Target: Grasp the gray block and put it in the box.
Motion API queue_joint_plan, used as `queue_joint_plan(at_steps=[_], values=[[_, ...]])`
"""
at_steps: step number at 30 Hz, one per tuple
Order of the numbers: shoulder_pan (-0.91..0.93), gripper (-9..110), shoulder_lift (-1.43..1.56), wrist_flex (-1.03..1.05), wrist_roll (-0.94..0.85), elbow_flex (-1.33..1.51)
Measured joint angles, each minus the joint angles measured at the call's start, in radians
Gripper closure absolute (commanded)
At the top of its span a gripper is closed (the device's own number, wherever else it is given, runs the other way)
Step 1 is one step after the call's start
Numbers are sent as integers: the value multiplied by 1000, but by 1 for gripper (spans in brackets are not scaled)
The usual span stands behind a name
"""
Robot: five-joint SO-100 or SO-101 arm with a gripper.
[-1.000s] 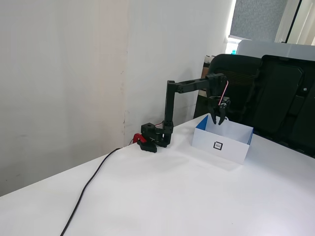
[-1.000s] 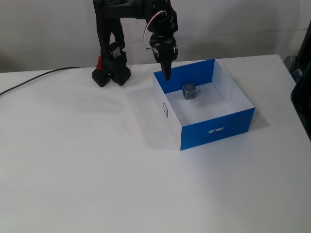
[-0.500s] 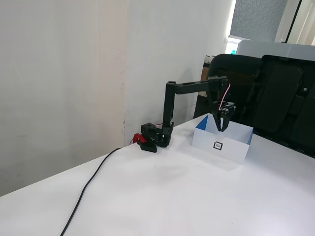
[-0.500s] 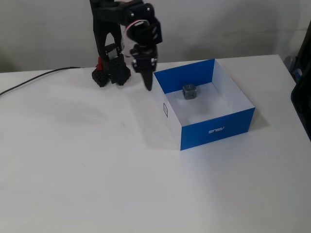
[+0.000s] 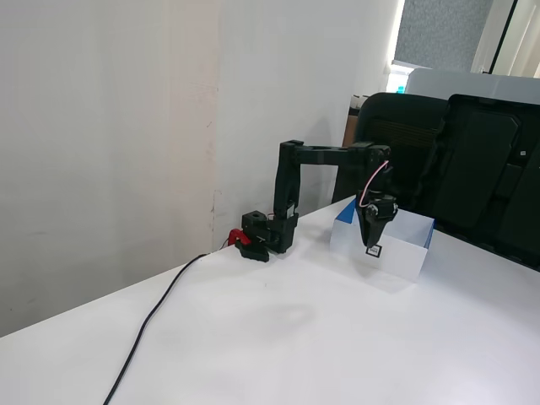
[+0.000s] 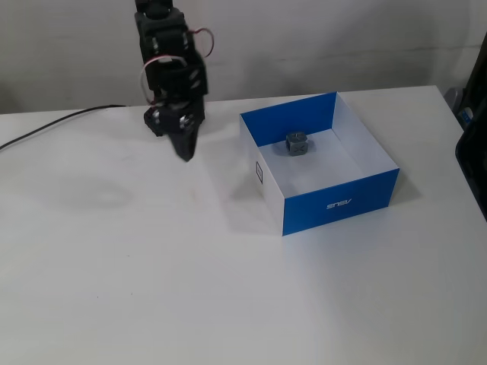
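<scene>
In the low side-on fixed view, the gray block is fully hidden behind the near wall of the box (image 5: 396, 253), and the pincer (image 5: 371, 243) reaches only the upper left edge of the square marker on that wall. In the high fixed view, the top of the arm (image 6: 161, 30) is cut off by the upper picture edge, and the pincer (image 6: 185, 154) appears only as a dark blurred wedge, so the jaw gap cannot be read. The cable (image 6: 53, 122) runs out of the left edge of that view.

Arm (image 5: 325, 154): all-black links of boxy, slab-like section on a black base block (image 5: 261, 229) with a red part (image 5: 237, 237) at its side. Red-and-white wire loop (image 6: 199, 36) near the wrist. Black tapered jaws. Black cable (image 5: 156, 316) trailing from base.
</scene>
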Motion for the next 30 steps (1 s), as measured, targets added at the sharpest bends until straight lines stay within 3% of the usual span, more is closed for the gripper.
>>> queue_joint_plan(at_steps=[12, 30], values=[[-170, 101, 209, -276, -118, 388], [-256, 101, 543, -715, -423, 914]])
